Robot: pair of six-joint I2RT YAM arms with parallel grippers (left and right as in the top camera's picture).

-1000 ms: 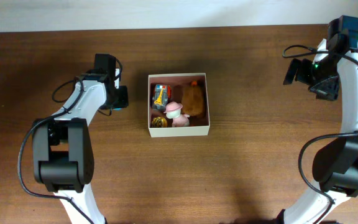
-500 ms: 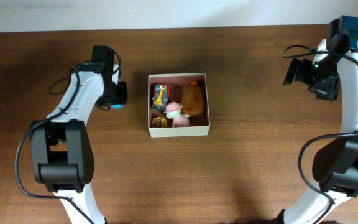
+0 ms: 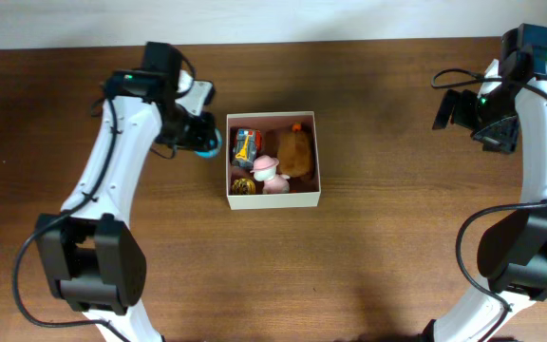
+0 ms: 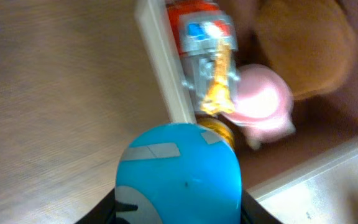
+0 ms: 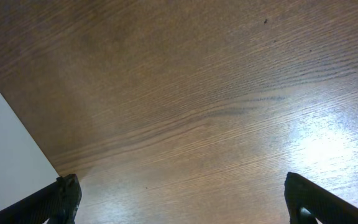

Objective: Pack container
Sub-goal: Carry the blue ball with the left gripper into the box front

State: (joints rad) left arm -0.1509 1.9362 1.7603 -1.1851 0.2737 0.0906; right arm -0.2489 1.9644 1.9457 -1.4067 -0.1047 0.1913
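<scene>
The container (image 3: 273, 199), a square white-walled box with a pink-brown inside, sits mid-table and holds a red and silver robot toy (image 3: 246, 144), a brown plush (image 3: 295, 152), a pink toy (image 3: 267, 169) and a small gold toy (image 3: 243, 185). My left gripper (image 3: 207, 141) is shut on a round blue toy (image 4: 178, 174) and holds it at the container's left wall (image 4: 166, 68). In the left wrist view the robot toy (image 4: 205, 50), pink toy (image 4: 263, 102) and brown plush (image 4: 306, 43) lie just beyond it. My right gripper (image 5: 182, 199) is open and empty above bare wood at the far right.
The wooden table (image 3: 397, 247) runs to a pale wall at the back. A white corner of the container (image 5: 8, 155) shows at the left of the right wrist view.
My left arm has swung right and forward, carrying the blue toy from the open table to the container's left wall. The right arm has not moved.
</scene>
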